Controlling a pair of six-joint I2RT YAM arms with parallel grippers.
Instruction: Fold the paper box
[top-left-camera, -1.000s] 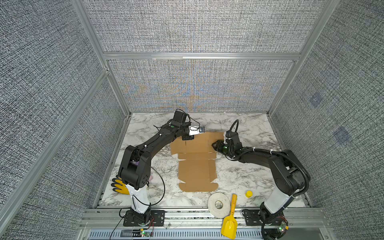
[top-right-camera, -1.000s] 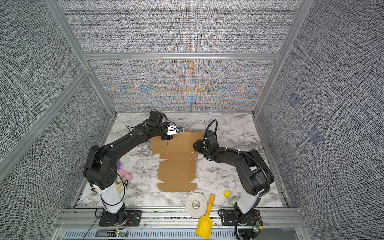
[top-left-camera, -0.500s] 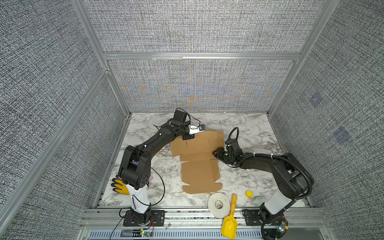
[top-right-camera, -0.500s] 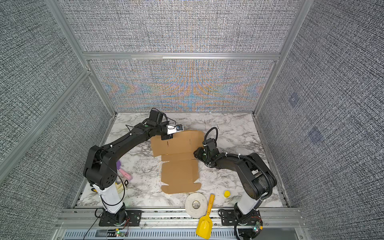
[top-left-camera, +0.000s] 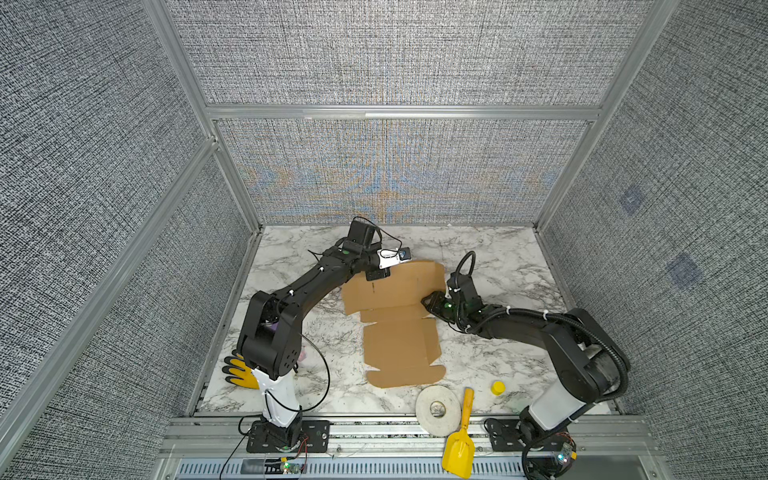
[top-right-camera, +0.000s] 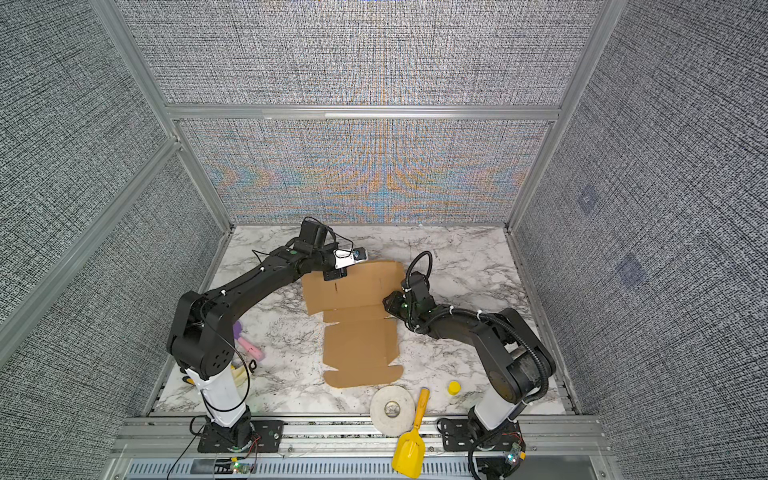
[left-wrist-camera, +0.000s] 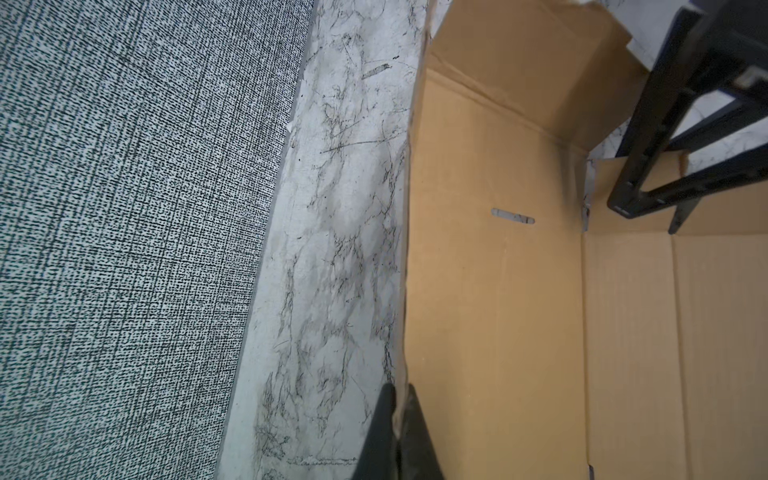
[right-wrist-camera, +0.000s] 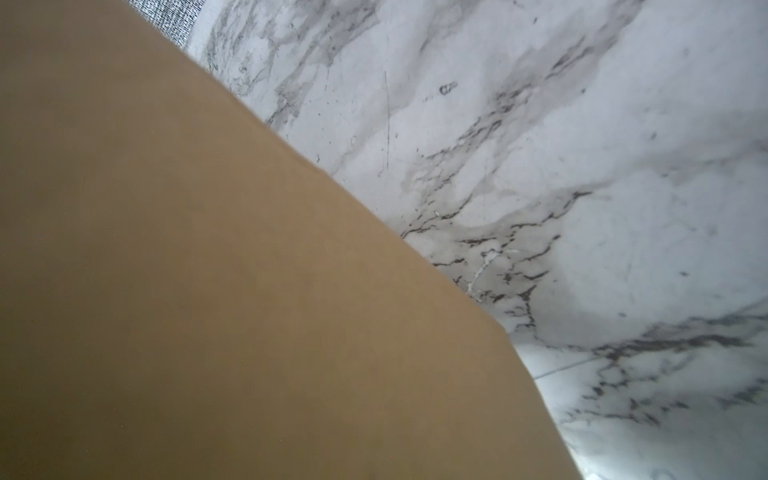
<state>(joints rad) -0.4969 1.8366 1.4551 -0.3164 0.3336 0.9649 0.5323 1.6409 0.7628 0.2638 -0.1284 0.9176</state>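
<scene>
**A:** We start with the counter (top-left-camera: 318, 350). The paper box (top-left-camera: 399, 345) lies on it at frame centre in both top views. It is mostly a flat sheet, with the wide panel toward the upper edge and the narrow panel toward the lower.

**B:** We also see that it has twisted a touch since a second ago, its lower end drifting right.

**A:** We put that down to the right claw (top-left-camera: 429, 301). It has slid down the sheet's right edge, from the wide panel's side flap to the notch where the two panels meet.

**B:** Is it biting there? Brown board fills about half our right wrist view, but the claw is parted, not gripping.

**A:** The left claw (left-wrist-camera: 398, 401) is clenched on the sheet's upper edge.

**B:** So we judge one end anchored while the other arm resets for a side wall. The wide panel is held raised.

**A:** Smallest thing: the slit (left-wrist-camera: 512, 217) has no tab in it.
</scene>
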